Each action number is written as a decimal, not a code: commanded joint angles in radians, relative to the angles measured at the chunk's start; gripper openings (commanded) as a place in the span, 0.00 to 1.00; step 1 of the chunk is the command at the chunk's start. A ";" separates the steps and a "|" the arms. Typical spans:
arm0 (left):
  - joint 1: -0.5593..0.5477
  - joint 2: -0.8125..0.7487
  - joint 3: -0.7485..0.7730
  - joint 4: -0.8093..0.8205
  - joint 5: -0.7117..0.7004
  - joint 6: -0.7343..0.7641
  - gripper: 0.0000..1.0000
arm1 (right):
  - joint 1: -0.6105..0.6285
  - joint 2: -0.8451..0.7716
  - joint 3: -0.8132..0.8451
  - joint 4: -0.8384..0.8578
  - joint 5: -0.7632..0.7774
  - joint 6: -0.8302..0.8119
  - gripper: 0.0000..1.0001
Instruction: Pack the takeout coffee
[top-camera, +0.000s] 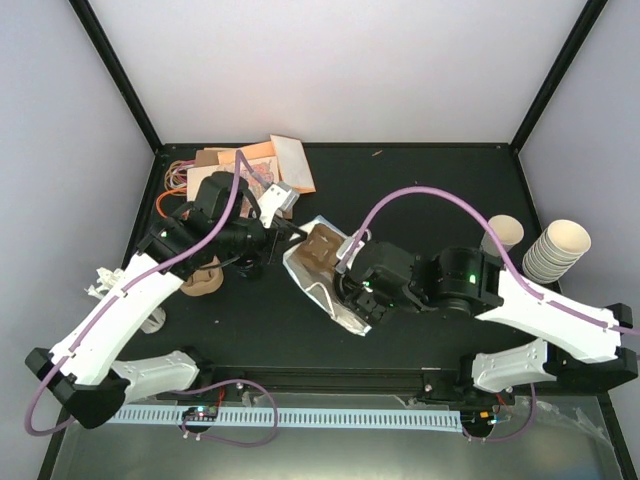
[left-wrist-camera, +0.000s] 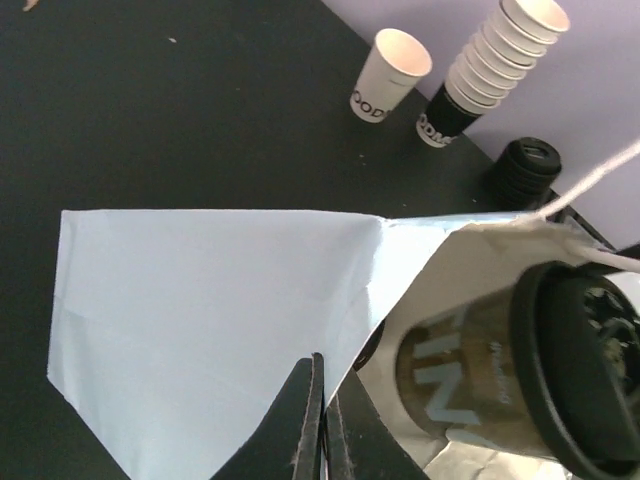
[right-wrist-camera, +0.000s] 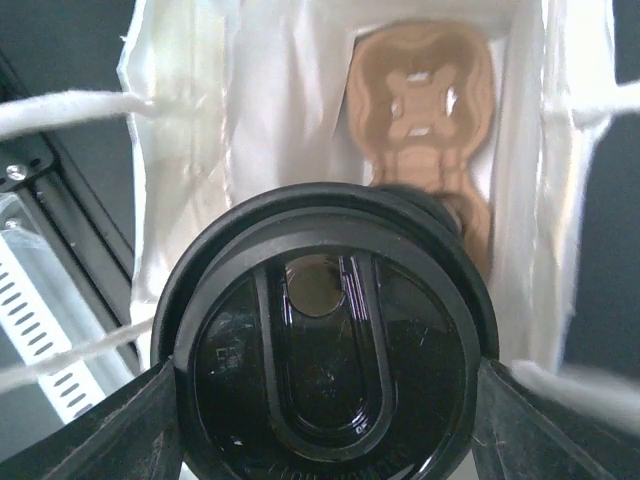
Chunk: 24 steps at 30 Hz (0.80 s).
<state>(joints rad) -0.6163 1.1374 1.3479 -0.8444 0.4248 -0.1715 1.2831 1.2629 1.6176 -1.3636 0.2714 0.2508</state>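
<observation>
The takeout coffee (right-wrist-camera: 325, 345), a cup under a round black lid, is held between my right gripper's fingers (right-wrist-camera: 130, 425) at the mouth of a white paper bag (right-wrist-camera: 260, 110) that lies on its side. The cup also shows in the left wrist view (left-wrist-camera: 470, 365), partly inside the bag. A brown pulp carrier (right-wrist-camera: 425, 100) lies deep in the bag. My left gripper (left-wrist-camera: 322, 400) is shut on the bag's (left-wrist-camera: 210, 310) edge and holds the mouth open. In the top view my right gripper (top-camera: 352, 288) is at the bag (top-camera: 322, 290) and hides the cup. My left gripper (top-camera: 285, 238) is at its far edge.
A lidless cream cup (top-camera: 503, 235) and a stack of cups (top-camera: 557, 250) stand at the right. A stack of black lids (left-wrist-camera: 525, 165) sits near them. Pieces of brown paper (top-camera: 270, 165) lie at the back left. A brown object (top-camera: 203, 278) sits under the left arm.
</observation>
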 joint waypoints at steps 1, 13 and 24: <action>-0.023 -0.046 -0.023 0.079 0.071 -0.012 0.02 | 0.063 0.008 -0.042 0.082 0.205 0.048 0.55; -0.038 -0.074 -0.150 0.062 0.017 -0.319 0.02 | 0.055 -0.062 -0.197 0.288 0.343 0.059 0.58; -0.084 -0.194 -0.279 0.086 -0.034 -0.702 0.04 | -0.123 -0.057 -0.173 0.276 0.170 0.005 0.58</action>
<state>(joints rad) -0.6914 1.0088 1.0966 -0.7982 0.4053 -0.6895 1.1976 1.2125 1.4204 -1.1107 0.5003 0.2863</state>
